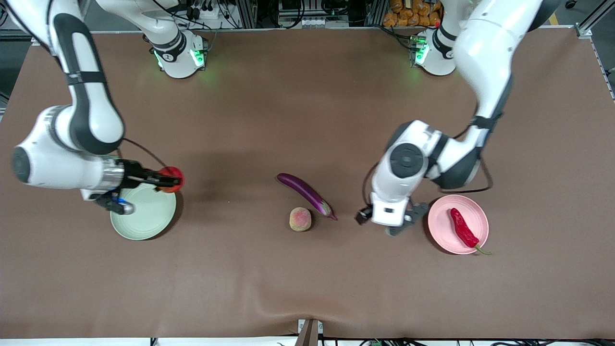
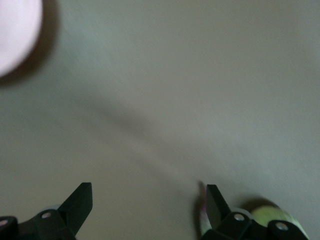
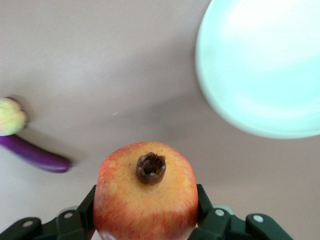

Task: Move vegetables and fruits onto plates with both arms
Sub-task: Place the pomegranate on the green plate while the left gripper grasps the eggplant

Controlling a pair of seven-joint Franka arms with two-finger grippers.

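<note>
My right gripper [image 1: 168, 181] is shut on the red-orange pomegranate [image 1: 172, 176] and holds it in the air over the rim of the pale green plate [image 1: 143, 214]. In the right wrist view the pomegranate [image 3: 146, 192] sits between the fingers, crown up, with the green plate [image 3: 260, 65] close by. My left gripper [image 1: 379, 222] is open and empty [image 2: 148, 192] over bare table between the purple eggplant [image 1: 307, 194] and the pink plate [image 1: 444, 228]. The red chili [image 1: 463, 229] lies on the pink plate. The peach [image 1: 300, 219] lies beside the eggplant, nearer the front camera.
The brown table mat [image 1: 307, 120] runs wide between the plates and the arm bases. In the left wrist view the pink plate's edge [image 2: 15, 30] and the peach [image 2: 272, 215] show at the borders.
</note>
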